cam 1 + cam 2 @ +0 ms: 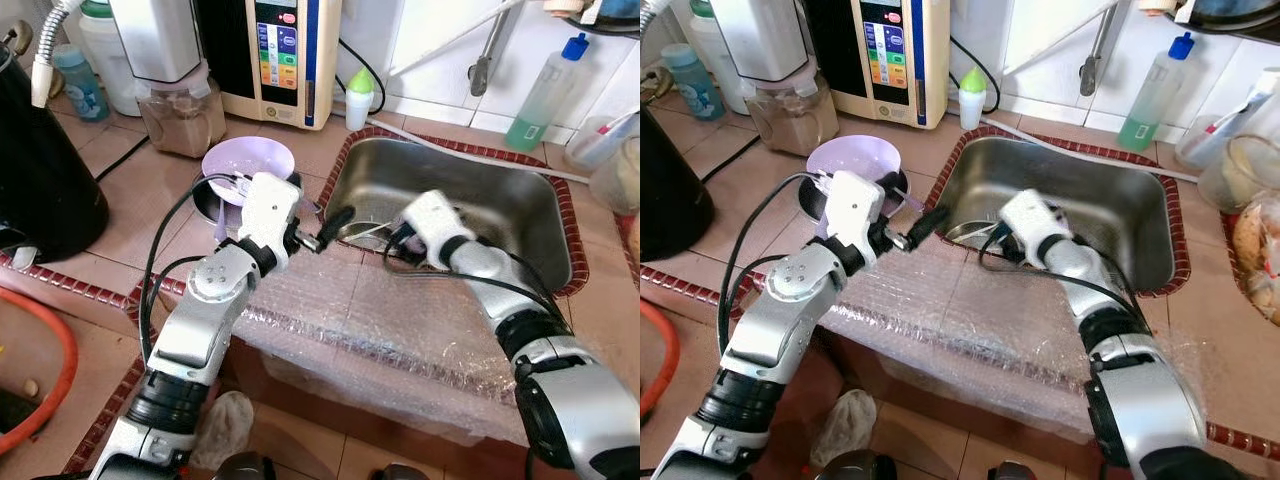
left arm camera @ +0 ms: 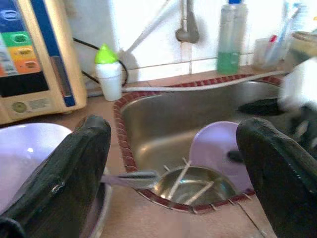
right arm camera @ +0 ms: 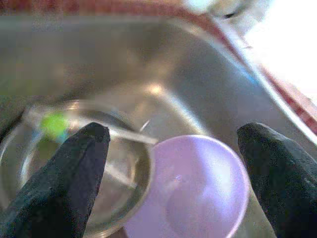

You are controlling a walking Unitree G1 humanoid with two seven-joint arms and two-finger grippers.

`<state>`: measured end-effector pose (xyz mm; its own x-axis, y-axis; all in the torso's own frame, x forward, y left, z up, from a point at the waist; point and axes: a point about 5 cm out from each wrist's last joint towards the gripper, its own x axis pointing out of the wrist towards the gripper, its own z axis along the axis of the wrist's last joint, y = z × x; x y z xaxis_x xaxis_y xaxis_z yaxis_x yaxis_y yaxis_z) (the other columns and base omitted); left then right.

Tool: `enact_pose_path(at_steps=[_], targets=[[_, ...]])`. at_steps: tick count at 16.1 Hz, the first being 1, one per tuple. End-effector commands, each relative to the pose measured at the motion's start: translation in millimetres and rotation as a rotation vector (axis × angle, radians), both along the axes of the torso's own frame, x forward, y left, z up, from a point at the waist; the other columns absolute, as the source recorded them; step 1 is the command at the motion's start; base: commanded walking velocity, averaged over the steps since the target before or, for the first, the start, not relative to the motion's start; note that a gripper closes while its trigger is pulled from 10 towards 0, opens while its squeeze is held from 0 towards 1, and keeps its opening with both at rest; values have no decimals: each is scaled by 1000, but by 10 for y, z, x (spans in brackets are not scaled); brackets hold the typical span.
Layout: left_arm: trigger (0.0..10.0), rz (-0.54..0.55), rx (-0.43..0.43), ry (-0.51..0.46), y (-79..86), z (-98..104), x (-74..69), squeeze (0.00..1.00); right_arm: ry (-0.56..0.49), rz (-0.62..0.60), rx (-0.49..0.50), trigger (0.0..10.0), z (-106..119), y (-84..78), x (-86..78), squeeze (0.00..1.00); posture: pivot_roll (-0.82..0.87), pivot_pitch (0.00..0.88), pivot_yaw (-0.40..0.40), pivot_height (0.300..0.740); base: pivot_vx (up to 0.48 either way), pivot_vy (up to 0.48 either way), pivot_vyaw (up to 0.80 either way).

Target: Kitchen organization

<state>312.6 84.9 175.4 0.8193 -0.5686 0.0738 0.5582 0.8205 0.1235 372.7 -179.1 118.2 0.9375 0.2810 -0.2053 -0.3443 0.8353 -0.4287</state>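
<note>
A steel sink is set in the tiled counter. At its near left corner sits a steel bowl with several chopsticks in it, and a purple bowl leans against that bowl's rim. My right gripper reaches down into the sink, open, just above the purple bowl with nothing held. My left gripper hovers open over the counter at the sink's left front rim. A second purple bowl rests in a steel bowl left of the sink, with a utensil handle sticking out toward the sink.
Bubble wrap covers the counter's front edge. Along the back stand a water machine, a blender jar, a small green-capped bottle and a green soap bottle. A black kettle is at left.
</note>
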Motion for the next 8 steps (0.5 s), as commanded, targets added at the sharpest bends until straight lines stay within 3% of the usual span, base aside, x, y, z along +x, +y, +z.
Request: enact_pose_path(at_steps=[1, 2, 4, 7, 8], targets=[[10000, 94, -19, -39, 88, 112, 107, 1000, -78, -23, 143, 10000, 122, 18, 15, 1000, -46, 0, 5, 740, 0, 0, 0], [10000, 196, -53, -49, 228, 179, 216, 1000, -118, -19, 238, 10000, 165, 47, -11, 0, -47, 5, 7, 740, 0, 0, 0], [10000, 325, -107, -45, 408, 253, 346, 1000, -146, -15, 314, 10000, 161, 76, -90, 0, -48, 10, 10, 740, 0, 0, 0], [10000, 425, -111, -45, 595, 312, 476, 1000, -160, -2, 387, 10000, 113, 173, -270, 0, -64, 22, 20, 740, 0, 0, 0], [10000, 472, -121, -11, 682, 295, 532, 475, -183, 23, 386, 10000, 105, 234, -381, 0, -78, 33, 29, 740, 0, 0, 0]])
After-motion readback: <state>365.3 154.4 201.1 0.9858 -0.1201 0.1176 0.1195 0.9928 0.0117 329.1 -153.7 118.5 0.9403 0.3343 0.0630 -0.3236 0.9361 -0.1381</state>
